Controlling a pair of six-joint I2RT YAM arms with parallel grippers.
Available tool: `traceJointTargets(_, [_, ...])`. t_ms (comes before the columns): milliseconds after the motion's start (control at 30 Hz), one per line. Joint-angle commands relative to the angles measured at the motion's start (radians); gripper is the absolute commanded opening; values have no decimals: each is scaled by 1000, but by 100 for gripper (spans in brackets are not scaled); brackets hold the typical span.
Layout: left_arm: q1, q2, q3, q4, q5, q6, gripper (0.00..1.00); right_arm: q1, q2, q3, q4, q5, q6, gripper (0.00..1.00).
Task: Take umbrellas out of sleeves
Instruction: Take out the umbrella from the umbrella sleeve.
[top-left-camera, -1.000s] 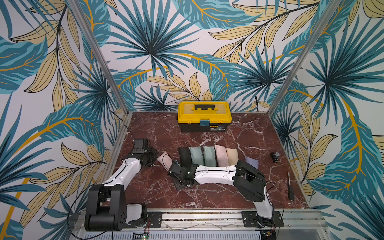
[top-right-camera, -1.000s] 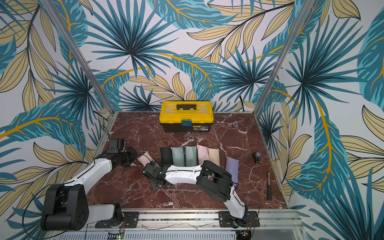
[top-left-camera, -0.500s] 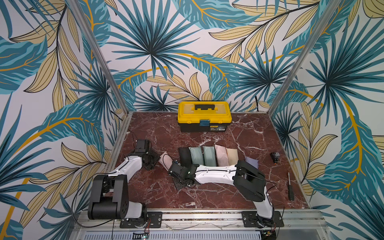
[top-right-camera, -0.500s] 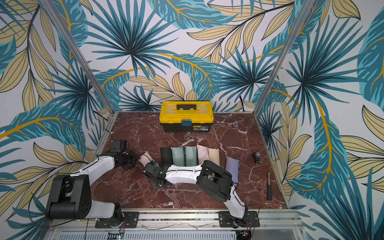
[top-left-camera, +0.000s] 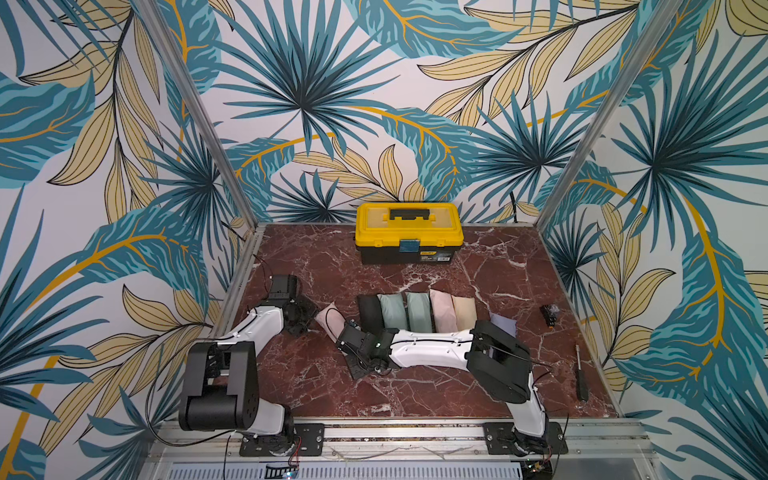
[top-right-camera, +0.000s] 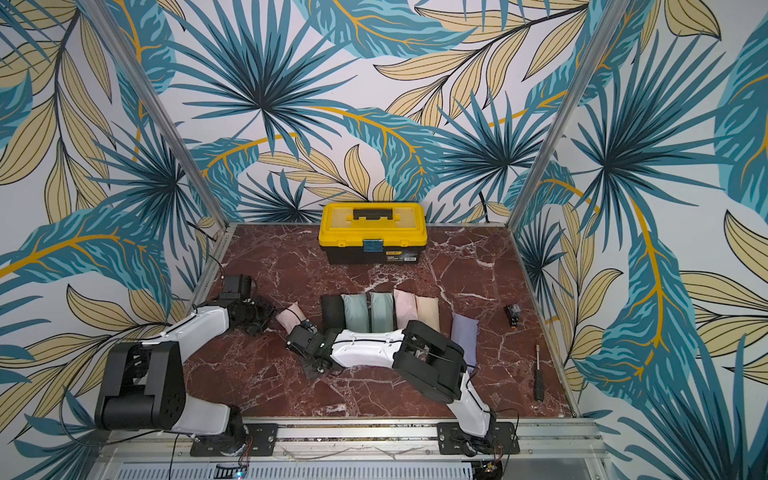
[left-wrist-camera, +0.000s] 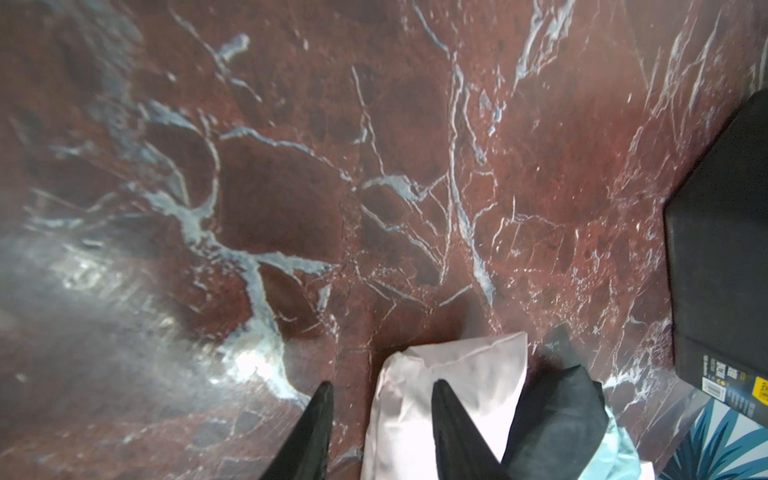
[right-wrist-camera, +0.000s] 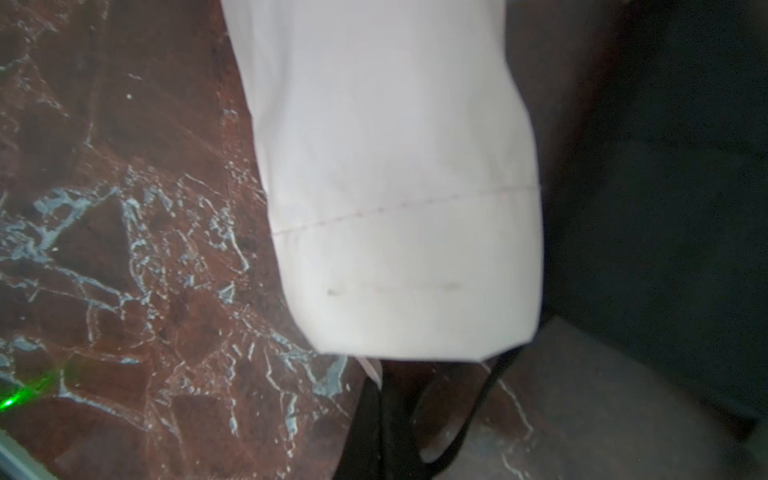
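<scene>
A pink sleeve (top-left-camera: 328, 318) (top-right-camera: 291, 314) with its umbrella inside lies tilted on the marble, left of the row. My left gripper (left-wrist-camera: 382, 388) (top-left-camera: 305, 320) is open at its far end. One finger (left-wrist-camera: 453, 428) lies over the pink fabric (left-wrist-camera: 469, 374) and the other over bare table. My right gripper (right-wrist-camera: 380, 395) (top-left-camera: 347, 332) is at the sleeve's mouth (right-wrist-camera: 399, 266), shut on a thin black wrist loop (right-wrist-camera: 478, 399) that comes out of it. The row (top-left-camera: 415, 309) holds black, mint, mint, pink and beige sleeves. A lilac one (top-left-camera: 505, 324) lies apart.
A yellow-lidded black toolbox (top-left-camera: 409, 232) stands at the back centre. At the right lie a small black object (top-left-camera: 550, 313) and a screwdriver (top-left-camera: 580, 378). The right forearm (top-left-camera: 432, 351) covers the near ends of the row. Patterned walls close in three sides.
My left gripper has opened at the far end of the pink sleeve, and its arm has shifted slightly. The right arm and the sleeve have not visibly moved.
</scene>
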Motion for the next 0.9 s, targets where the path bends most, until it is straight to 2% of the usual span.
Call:
traceJointTargets(0, [9,25,27,12,14,-11,41,-3,21,-28,-22,-22,4,0])
traceJointTargets(433, [9,91,52,50,22,-52,38,-3,18,-33,-12,-32,-3,0])
traceJointTargets(667, [9,119,60,66,54,-61,23,-3,17,-35,-4,-48,-5,0])
traceJointTargets(867, [7,106,50,68,57,-62,19,-3,20,-29,-4,-50,-7,0])
